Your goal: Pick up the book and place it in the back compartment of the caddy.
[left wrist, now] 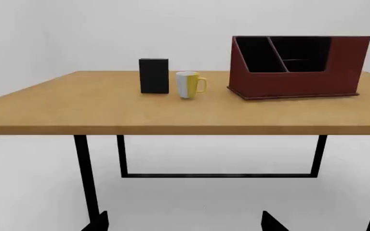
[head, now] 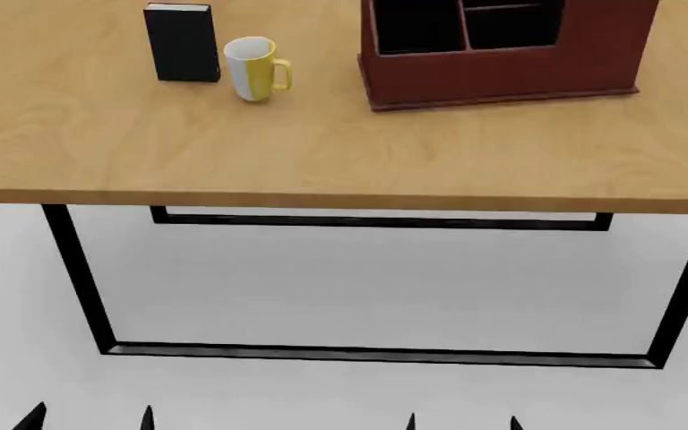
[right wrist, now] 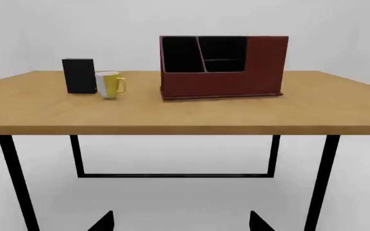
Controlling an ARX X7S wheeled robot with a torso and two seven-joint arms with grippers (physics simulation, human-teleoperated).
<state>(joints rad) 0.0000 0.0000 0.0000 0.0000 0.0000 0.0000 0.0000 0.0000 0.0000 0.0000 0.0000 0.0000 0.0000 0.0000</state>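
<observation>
The black book (head: 183, 43) stands upright on the far left part of the table, close beside a yellow-and-white mug (head: 252, 69). The red-brown caddy (head: 500, 67) stands at the far right, its black cells open toward me. A thin cross divider cuts the middle strip, and the small back compartment (right wrist: 225, 48) lies behind it. The left wrist view shows the book (left wrist: 153, 75) and the caddy (left wrist: 300, 77). My left gripper (head: 90, 419) and right gripper (head: 462, 423) hang open and empty, low in front of the table and far from everything on it.
The wooden table (head: 320, 152) has black metal legs (head: 75, 269) and a near edge between my grippers and the objects. The mug (right wrist: 110, 84) stands between book and caddy. White floor lies below.
</observation>
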